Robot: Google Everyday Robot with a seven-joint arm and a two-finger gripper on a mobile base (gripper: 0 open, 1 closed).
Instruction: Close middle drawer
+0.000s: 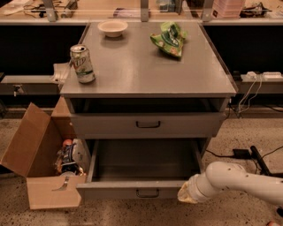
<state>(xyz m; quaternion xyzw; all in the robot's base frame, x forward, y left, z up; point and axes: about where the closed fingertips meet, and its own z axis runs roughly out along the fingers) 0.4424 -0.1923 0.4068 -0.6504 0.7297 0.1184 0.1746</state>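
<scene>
Grey metal cabinet [146, 66] stands on a speckled terrazzo floor [132, 216], backed by a dark recess under a long wooden counter [110, 9].

Cabinet top, flat and grey, carries three items, well apart:
- a green and white soda can [82, 64], upright, near the left edge;
- a small pale bowl [112, 27], at the rear left;
- a crumpled green snack bag [170, 39], at the rear right.

The top drawer [148, 125] sits a little proud of the frame, with a dark gap above its front. The middle drawer [146, 161] is directly below it, pulled far out. Its shallow grey tray is exposed and shows nothing inside, and its front panel with a small dark bar handle [148, 193] faces the viewer.

The white arm [247, 181] enters from the lower right. The gripper [189, 194] is low, at the right end of the middle drawer's front panel, touching or just beside it. Whether the tool is spread or pressed together cannot be told.

To the left of the cabinet, an open cardboard box [40, 194] on the floor holds mixed packaged items. To the right are a white power strip [265, 75] on a ledge, trailing cables, and a dark adapter [241, 153] on the floor.
</scene>
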